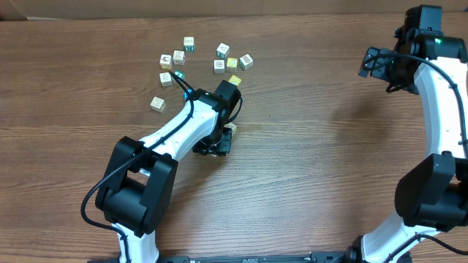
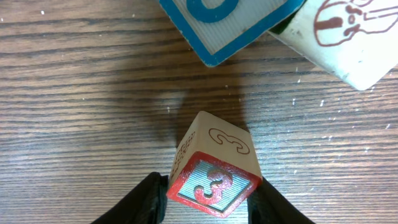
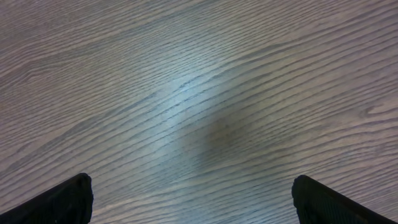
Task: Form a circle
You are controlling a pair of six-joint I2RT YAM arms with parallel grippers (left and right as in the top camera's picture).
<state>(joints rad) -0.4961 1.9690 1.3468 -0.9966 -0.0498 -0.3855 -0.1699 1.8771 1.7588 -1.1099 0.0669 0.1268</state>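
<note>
**Overhead view.** The bench [image 1: 314,146] carries a scatter of small printed cubes [image 1: 189,43] near its far edge, left of centre. They lie in a loose, open arc rather than a closed ring, and one cube [image 1: 157,103] sits apart on the near-left side of the group. The left arm [image 1: 175,128] reaches diagonally from the near edge to the near-right end of this arc. The right arm [image 1: 439,95] stands folded at the right edge, well apart from every cube.

**Left wrist view.** The left hand [image 2: 208,186] grips the red cube [image 2: 214,168], with one dark finger [image 2: 146,199] pressed against each of its two opposite sides. The face toward the camera has a red frame and a raised red "3", and the tan face above it bears an outlined "3". The cube is tilted. Whether its lower edge touches the bench cannot be told. Just beyond it lies the blue cube [image 2: 217,31], its blue-framed face turned toward the camera. The cream-white cube [image 2: 348,43], printed with a brown violin, is touching the blue cube's right corner. Bare wood separates the red cube from this pair.

**Right wrist view.** The right hand [image 3: 193,193] is wide open above bare bench and holds nothing. Only its two fingertips show, at the lower corners.
</note>
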